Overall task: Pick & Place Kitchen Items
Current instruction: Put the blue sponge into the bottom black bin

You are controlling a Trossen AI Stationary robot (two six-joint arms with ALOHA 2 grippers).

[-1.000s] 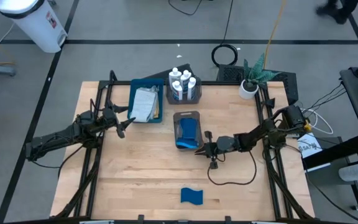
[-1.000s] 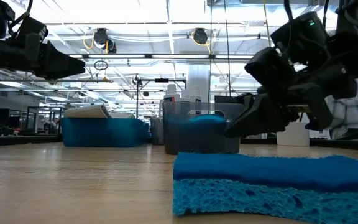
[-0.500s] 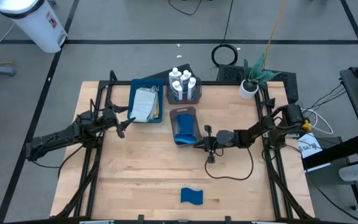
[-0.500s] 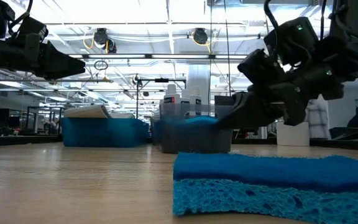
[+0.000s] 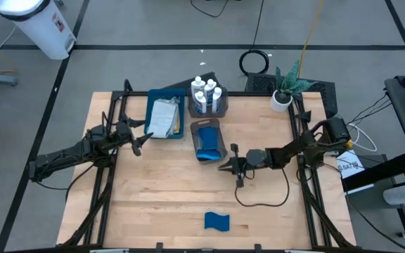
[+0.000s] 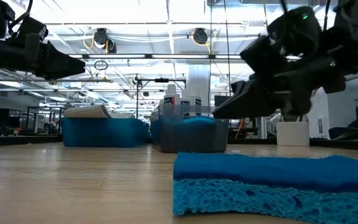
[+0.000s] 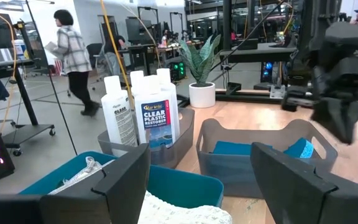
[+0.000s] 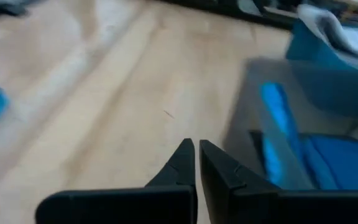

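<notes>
The right pincer [image 5: 221,166] is closed on nothing, its tapered dark tips pressed together just beside the grey plastic bin [image 5: 208,140]. In the bin, ahead of those tips, lie porous blue sponges [image 5: 207,145]. Another rectangular sponge [image 5: 216,221] rests on the pale wooden tabletop [image 5: 160,190], toward the near edge. The left pincer [image 5: 140,140] hangs open near the blue tray [image 5: 164,117] (crumpled grey cloth [image 5: 163,116] inside); smooth white labelled bottles [image 5: 207,94] stand beyond.
</notes>
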